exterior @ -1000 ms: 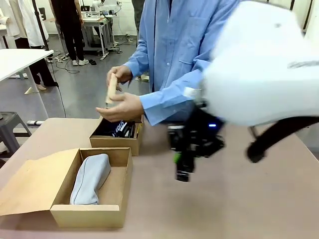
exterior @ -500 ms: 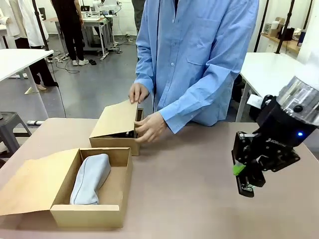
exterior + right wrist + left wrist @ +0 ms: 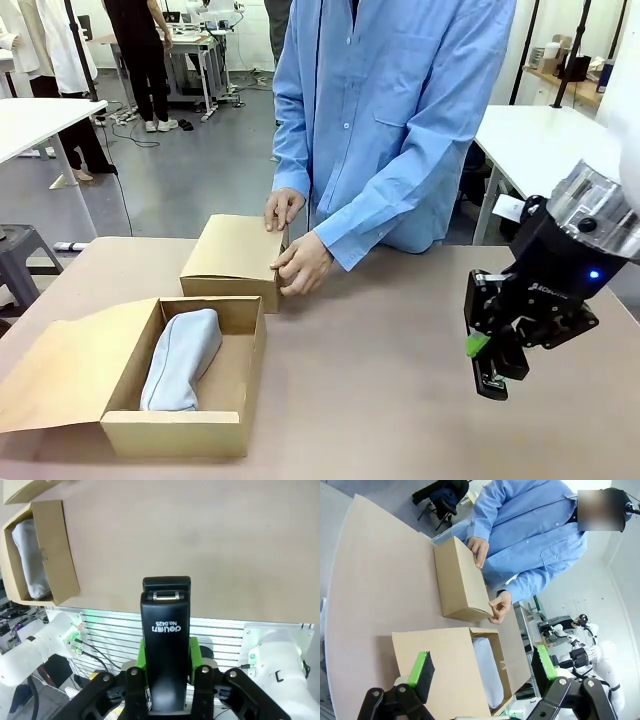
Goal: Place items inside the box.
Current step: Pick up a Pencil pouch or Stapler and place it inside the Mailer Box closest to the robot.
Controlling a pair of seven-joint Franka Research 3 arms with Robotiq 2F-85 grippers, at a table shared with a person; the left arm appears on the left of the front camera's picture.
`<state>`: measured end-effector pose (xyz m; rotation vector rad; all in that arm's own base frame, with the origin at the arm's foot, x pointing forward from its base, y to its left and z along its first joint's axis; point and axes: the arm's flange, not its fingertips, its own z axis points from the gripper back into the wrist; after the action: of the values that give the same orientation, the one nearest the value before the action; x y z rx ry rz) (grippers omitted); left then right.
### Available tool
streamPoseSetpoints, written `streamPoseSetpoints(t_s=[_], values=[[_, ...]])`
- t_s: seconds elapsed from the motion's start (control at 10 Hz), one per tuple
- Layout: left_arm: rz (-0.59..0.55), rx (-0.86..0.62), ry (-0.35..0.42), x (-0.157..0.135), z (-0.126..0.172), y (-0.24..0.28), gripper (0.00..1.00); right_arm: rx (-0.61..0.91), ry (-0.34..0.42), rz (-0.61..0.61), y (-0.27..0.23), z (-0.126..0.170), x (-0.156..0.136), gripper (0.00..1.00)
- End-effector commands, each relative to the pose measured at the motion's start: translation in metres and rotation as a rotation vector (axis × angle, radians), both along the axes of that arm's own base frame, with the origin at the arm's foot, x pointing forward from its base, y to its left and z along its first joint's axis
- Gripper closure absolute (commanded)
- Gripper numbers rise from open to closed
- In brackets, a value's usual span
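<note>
My right gripper is pinching the black stapler across its flanks, green pads pressed to either side. The nose and the printed top stick out past the fingertips. In the front view it hangs above the table, well to the right of the open box, with the stapler pointing down.

I judge the stapler rigid and fairly dense for its size, with a smooth shell that could creep in the pads if I swing fast. The flat sides are the right place to hold it. A grip on the top and base would risk squeezing the hinged arm.

My left gripper is spread wide with nothing between the pads, looking down over the open box's flap.

The grey pouch already lies inside the open box along its left wall. It looks soft and will give if the stapler lands on it. Bare floor shows to its right, which is where I would aim.

Just beyond the open box stands a closed box, with the person's hands on its right end. I cannot tell whether the two boxes touch.

The closed lid hides whatever is inside that box. My own fingers cover the stapler's rear, so I cannot see how deep the grip sits.
</note>
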<state>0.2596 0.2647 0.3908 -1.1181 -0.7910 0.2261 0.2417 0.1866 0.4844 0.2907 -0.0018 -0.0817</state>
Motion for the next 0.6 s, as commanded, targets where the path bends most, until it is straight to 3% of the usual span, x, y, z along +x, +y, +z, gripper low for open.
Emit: streamPoseSetpoints(t_s=[0.0, 0.3, 0.5], values=[[0.002, -0.004, -0.032, 0.001, 0.001, -0.001, 0.0, -0.001, -0.011, 0.022, 0.003, -0.024, -0.012, 0.63], [0.002, -0.004, -0.032, 0.001, 0.001, -0.001, 0.0, -0.061, -0.024, 0.106, 0.051, -0.013, 0.003, 0.63], [0.002, -0.004, -0.032, 0.001, 0.001, -0.001, 0.0, -0.099, -0.08, 0.197, 0.123, -0.001, 0.026, 0.63]])
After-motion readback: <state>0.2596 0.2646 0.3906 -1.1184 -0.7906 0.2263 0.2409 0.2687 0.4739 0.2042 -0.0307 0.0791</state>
